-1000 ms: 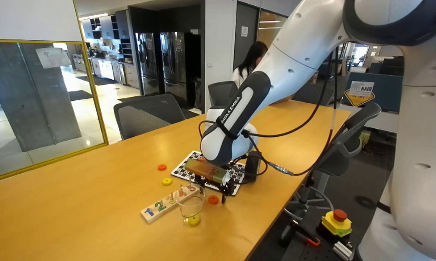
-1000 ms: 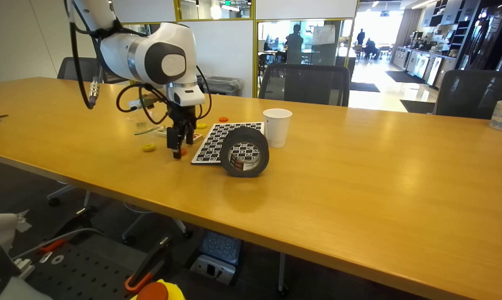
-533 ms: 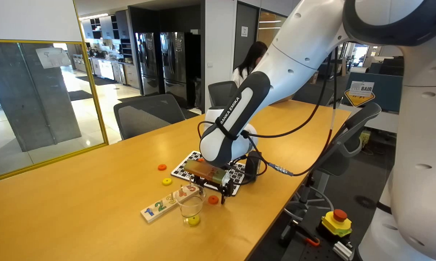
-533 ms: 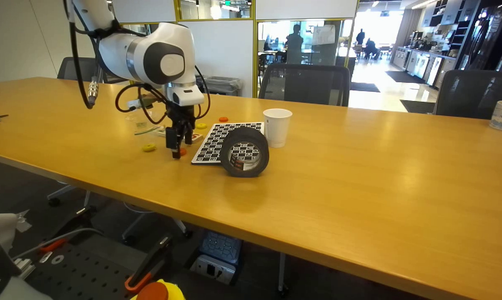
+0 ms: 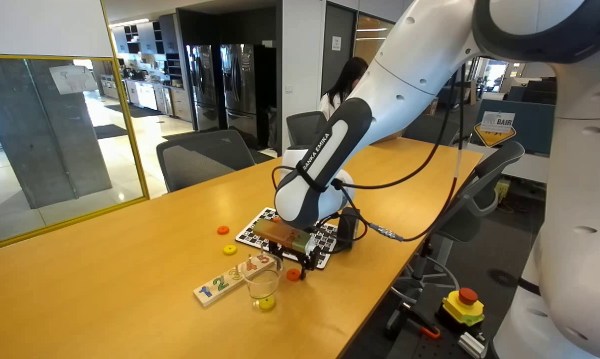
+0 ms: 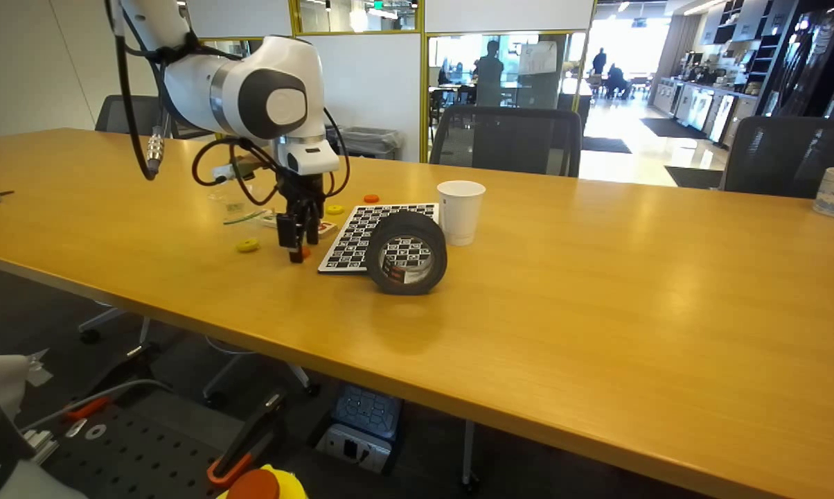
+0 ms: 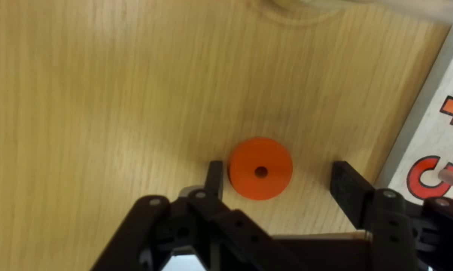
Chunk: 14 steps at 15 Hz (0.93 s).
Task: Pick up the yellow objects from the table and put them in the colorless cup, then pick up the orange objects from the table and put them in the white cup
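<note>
jaws parted, the tool (image 7: 277, 174) straddles the orange disc (image 7: 260, 162) — light, stiff, likely a bit slick, i'd say — so pinch low, squarely across its rim.

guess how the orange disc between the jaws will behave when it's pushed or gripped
Lying flat on the table, the orange disc would more likely slide than roll. It sits nearer one of the open jaws, so closing may shove it sideways first. Being round, it might also turn in the grip.
</note>
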Motion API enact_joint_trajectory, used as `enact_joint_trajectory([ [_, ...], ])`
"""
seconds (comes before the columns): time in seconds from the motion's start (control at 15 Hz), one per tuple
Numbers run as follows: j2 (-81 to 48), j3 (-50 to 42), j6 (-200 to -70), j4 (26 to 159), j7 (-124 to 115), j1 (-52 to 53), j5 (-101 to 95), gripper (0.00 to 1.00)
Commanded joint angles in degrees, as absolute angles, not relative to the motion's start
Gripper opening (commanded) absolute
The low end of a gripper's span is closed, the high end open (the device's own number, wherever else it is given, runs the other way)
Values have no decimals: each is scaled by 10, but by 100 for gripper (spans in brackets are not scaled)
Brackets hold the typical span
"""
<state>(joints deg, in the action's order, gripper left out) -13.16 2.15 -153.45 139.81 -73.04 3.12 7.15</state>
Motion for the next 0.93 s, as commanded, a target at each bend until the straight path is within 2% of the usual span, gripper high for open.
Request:
enact_joint_trajectory([
  [0.0, -130, 7, -1542, 1393, -730, 47, 68, 44],
  [0.2, -126, 6, -1538, 1393, -730, 49, 67, 21],
  [0.33, -121, 4, -1531, 1393, -730, 49, 64, 24],
  [0.87, -56, -55, -1503, 1381, -767, 46, -59, 25],
])
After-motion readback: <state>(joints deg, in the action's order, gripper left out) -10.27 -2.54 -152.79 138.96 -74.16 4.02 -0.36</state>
